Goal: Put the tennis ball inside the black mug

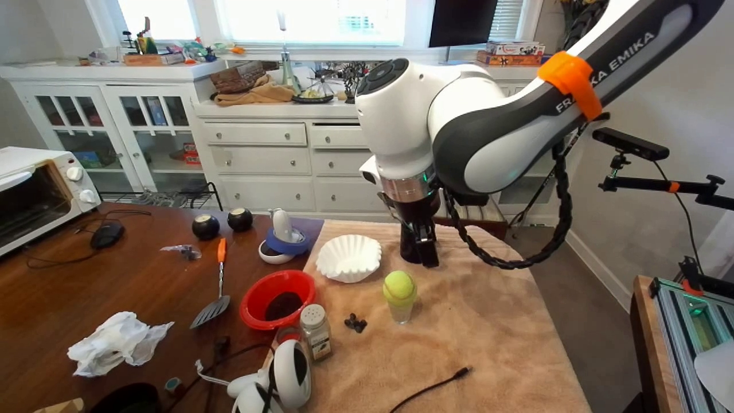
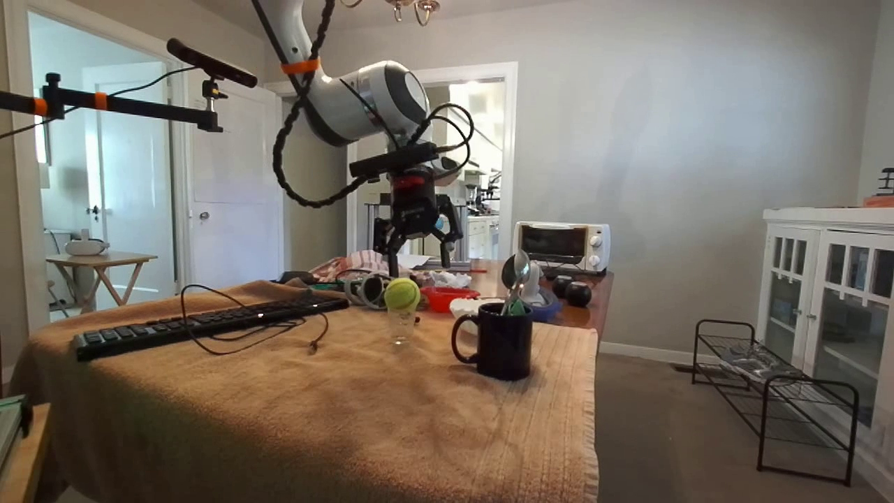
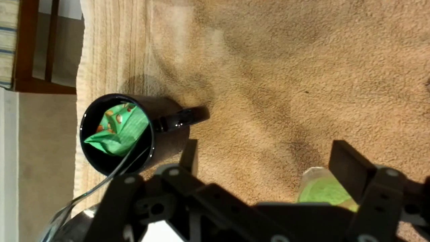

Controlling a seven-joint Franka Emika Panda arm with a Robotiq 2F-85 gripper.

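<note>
Your gripper (image 2: 420, 266) has its fingers apart, with nothing between them. In the wrist view, the tennis ball (image 3: 323, 191) is partly hidden by the finger on the right; it rests on a clear glass (image 2: 401, 330). The black mug (image 2: 506, 347), with spoons (image 2: 515, 270) in it, stands past the opposite finger. So I think you should first move toward the ball, away from the mug.

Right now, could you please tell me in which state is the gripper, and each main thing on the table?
Gripper: open, holding nothing.
Clear glass: upright.
Tennis ball: seated at that glass's mouth.
Black mug: upright, holding metal utensils and a crumpled green thing.
Red bowl: mouth up, contents unclear.
Shaker: upright, lid on.
Spatula: lying flat.
Toaster oven: door shut.
</note>
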